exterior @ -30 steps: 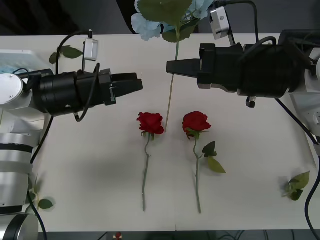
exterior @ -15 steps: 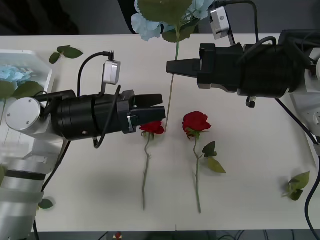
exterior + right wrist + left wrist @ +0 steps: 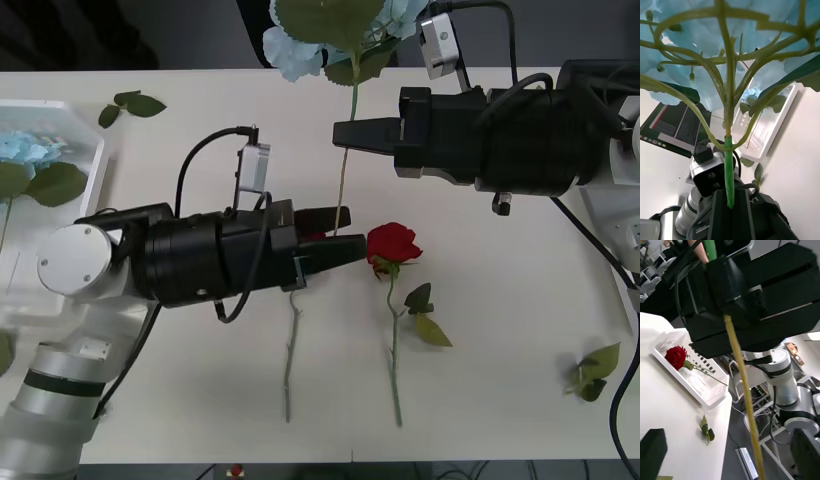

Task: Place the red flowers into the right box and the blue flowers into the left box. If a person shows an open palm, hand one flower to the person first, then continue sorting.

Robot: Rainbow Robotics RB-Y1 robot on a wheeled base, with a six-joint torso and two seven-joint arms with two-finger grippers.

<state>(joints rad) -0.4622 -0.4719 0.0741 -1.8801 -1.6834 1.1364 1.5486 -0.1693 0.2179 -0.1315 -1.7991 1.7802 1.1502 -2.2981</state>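
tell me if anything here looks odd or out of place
A few loose leaf sprigs lie on the table away from any flower: one near the left box at, another at the table's right edge. Otherwise, the right gripper holds a blue flower by its stem while the left gripper reaches over a red rose.

A robotics lab or test workspace: a plain white table [image 3: 500, 330] stands as the work surface, and past its edge the robot's own grey, jointed right arm is visible, with cables on the floor and shelving with equipment in the room behind.
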